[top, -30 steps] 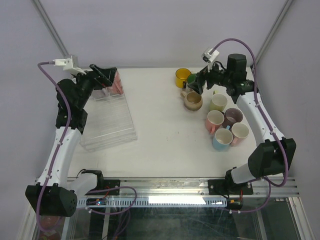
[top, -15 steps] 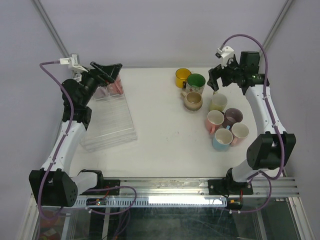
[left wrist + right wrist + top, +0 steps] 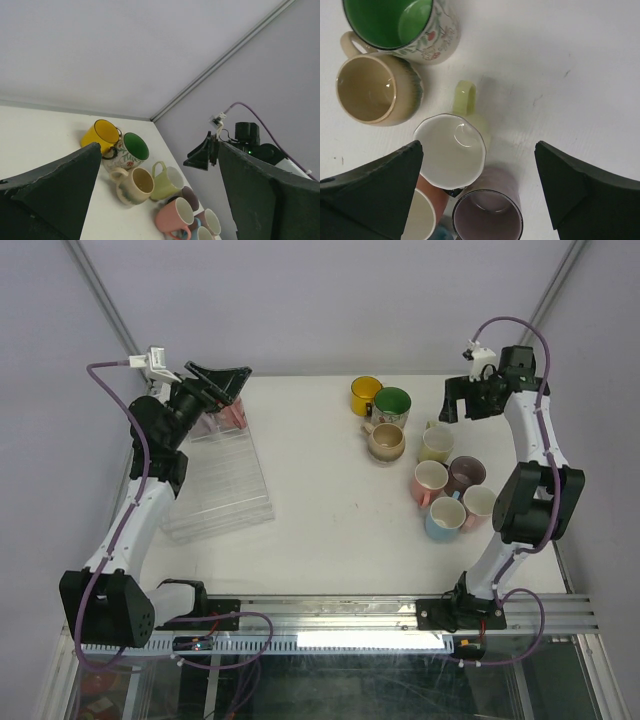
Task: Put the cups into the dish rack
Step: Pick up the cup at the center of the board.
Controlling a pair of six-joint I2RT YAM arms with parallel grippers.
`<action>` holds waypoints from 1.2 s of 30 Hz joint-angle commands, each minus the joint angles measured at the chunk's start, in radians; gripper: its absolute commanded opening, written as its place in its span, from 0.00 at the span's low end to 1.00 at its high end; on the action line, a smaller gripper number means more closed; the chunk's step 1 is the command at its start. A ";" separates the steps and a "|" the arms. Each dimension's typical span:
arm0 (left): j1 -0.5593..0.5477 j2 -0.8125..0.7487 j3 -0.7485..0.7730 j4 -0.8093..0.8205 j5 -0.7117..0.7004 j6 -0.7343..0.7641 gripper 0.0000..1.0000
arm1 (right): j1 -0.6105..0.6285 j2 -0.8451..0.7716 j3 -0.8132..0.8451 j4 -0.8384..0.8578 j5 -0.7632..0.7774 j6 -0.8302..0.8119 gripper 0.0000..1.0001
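Eight upright mugs (image 3: 437,444) cluster right; a pink mug (image 3: 234,413) sits in the clear dish rack (image 3: 218,490).

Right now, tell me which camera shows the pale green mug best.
The right wrist view: it looks straight down into the pale green mug, rim, white inside and handle all large. Top external shows it small among other mugs; left wrist shows it distant, side-on.

- White tabletop (image 3: 330,530), matte, a few tiny dark specks.
- Plain grey-lilac walls (image 3: 330,300) behind the far edge and along both side edges.
- Slanted metal left post (image 3: 100,295) and right post (image 3: 557,285), rising from the far corners.
- Aluminium rail (image 3: 330,612) along the near edge, with a bright light strip (image 3: 370,639) just below it.
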State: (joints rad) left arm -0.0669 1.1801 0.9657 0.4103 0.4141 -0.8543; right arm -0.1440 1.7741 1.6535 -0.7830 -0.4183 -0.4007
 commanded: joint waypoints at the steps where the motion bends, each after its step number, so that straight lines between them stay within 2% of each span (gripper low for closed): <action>1: -0.018 0.004 0.004 0.056 0.006 -0.029 0.99 | -0.027 0.028 0.044 -0.028 0.036 0.177 0.93; 5: -0.028 0.012 0.005 0.055 0.003 -0.036 0.99 | -0.027 0.027 -0.008 0.010 0.082 0.260 0.80; 11: -0.040 0.026 0.012 0.055 -0.002 -0.045 0.99 | -0.026 0.056 -0.033 0.006 0.110 0.302 0.52; 20: -0.052 0.039 0.017 0.056 -0.011 -0.055 0.99 | -0.019 0.076 -0.084 -0.006 0.092 0.301 0.48; 23: -0.057 0.045 0.024 0.057 -0.010 -0.057 0.99 | -0.014 0.096 -0.104 -0.004 0.096 0.290 0.43; 29: -0.062 0.041 0.025 0.056 -0.012 -0.061 0.99 | -0.008 0.123 -0.117 0.015 0.105 0.278 0.28; 33: -0.062 0.034 0.022 0.047 -0.015 -0.065 0.99 | -0.005 0.116 -0.107 0.035 0.094 0.262 0.11; 36: -0.062 0.026 0.025 0.039 -0.019 -0.065 0.99 | -0.007 0.079 -0.110 0.078 0.084 0.248 0.03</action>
State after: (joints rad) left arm -0.1192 1.2343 0.9657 0.4164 0.4091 -0.9081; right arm -0.1543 1.9087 1.5311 -0.7906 -0.3035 -0.1349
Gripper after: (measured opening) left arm 0.991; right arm 0.110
